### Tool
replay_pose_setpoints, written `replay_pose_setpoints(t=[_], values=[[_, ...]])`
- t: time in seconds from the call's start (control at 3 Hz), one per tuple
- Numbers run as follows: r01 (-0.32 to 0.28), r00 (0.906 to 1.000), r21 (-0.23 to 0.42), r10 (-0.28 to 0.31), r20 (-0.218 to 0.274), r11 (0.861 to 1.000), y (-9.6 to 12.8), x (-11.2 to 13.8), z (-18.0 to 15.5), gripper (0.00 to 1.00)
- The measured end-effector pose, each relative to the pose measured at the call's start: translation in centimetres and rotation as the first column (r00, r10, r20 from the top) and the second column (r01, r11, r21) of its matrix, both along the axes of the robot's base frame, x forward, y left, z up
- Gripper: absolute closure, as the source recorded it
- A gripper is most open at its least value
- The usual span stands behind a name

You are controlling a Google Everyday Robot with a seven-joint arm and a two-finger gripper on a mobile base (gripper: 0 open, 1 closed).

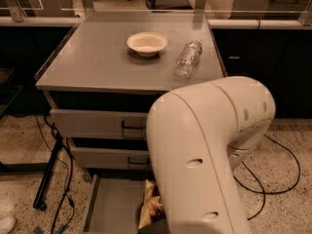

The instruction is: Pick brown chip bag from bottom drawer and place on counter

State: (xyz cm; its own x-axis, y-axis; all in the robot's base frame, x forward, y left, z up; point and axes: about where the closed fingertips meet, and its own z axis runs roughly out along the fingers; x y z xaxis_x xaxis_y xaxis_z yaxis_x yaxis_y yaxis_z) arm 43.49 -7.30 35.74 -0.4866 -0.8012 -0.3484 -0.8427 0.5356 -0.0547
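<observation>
Crinkled, tan-edged brown chip bag (148, 207) — claw hidden behind arm (204, 150).

The desk (97, 62) is plain grey, with a cream bowl (146, 43) and a clear bottle (188, 58) at upper centre. The arm (204, 145) is glossy cream; the tool is hidden behind it, lower centre. The brown chip bag (150, 206) shows tan-yellow and dark brown against the grey bottom drawer (109, 208). The floor (19, 140) is speckled beige.

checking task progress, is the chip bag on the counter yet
No, the brown chip bag sits in the open bottom drawer, not on the counter, and the arm hides the gripper.
</observation>
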Motion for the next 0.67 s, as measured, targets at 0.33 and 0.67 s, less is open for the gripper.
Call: replay_pose_setpoints(t=[0.33, 0.67], values=[[0.071, 0.9972, 0.002, -0.071, 0.022, 0.997, -3.67, -0.38, 0.92, 1.00], [0.071, 0.9972, 0.002, -0.071, 0.022, 0.997, -3.67, -0.38, 0.92, 1.00]])
